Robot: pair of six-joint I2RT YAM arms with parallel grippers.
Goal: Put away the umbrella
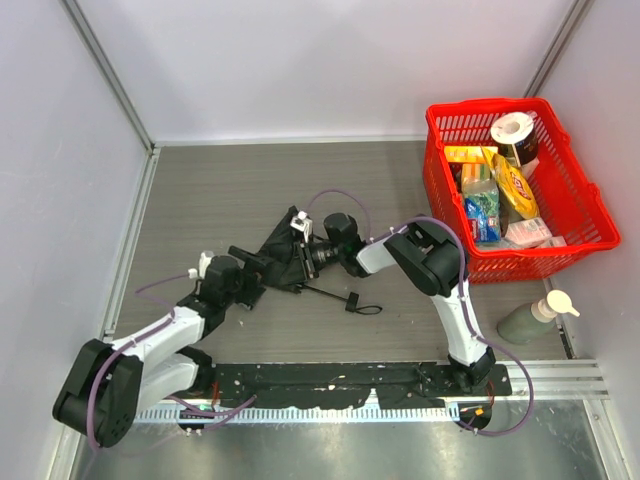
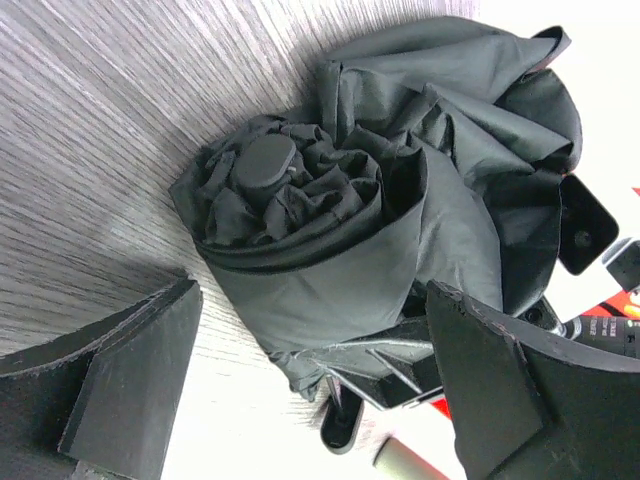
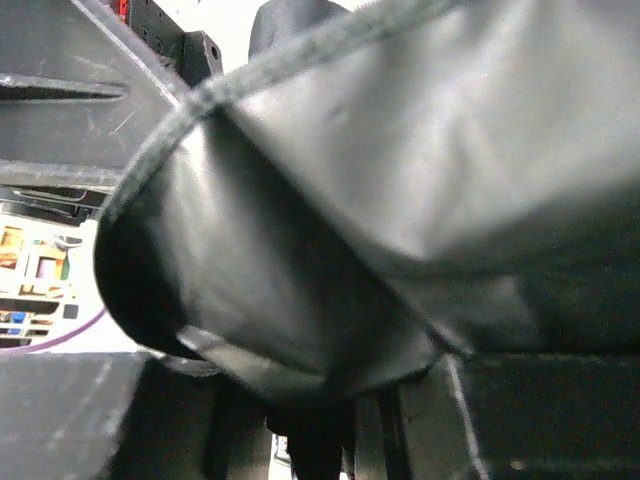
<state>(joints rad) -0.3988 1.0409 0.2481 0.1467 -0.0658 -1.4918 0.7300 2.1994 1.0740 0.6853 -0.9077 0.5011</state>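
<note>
Black fabric of the umbrella (image 3: 400, 180) pressed right up against the right wrist lens, clamped in the right gripper (image 1: 312, 256).

Lying mid-table on the grey wood-grain table (image 1: 200, 200), between the two arms, canopy loosely bunched and only half wrapped, round cap (image 2: 268, 160) at one end turned toward the left wrist camera. Thin shaft (image 1: 322, 292) poking out to the right, ending in a small handle (image 1: 352, 300) with a strap loop (image 1: 369, 309) flat on the tabletop. Left gripper (image 1: 252, 282) spread wide at the capped end of the bundle, fingers (image 2: 130, 380) to either side and clear of the fabric. Well apart at the right side, a red basket (image 1: 530, 263) packed with groceries, a green pump bottle (image 1: 528, 320) just in front of it.
</note>
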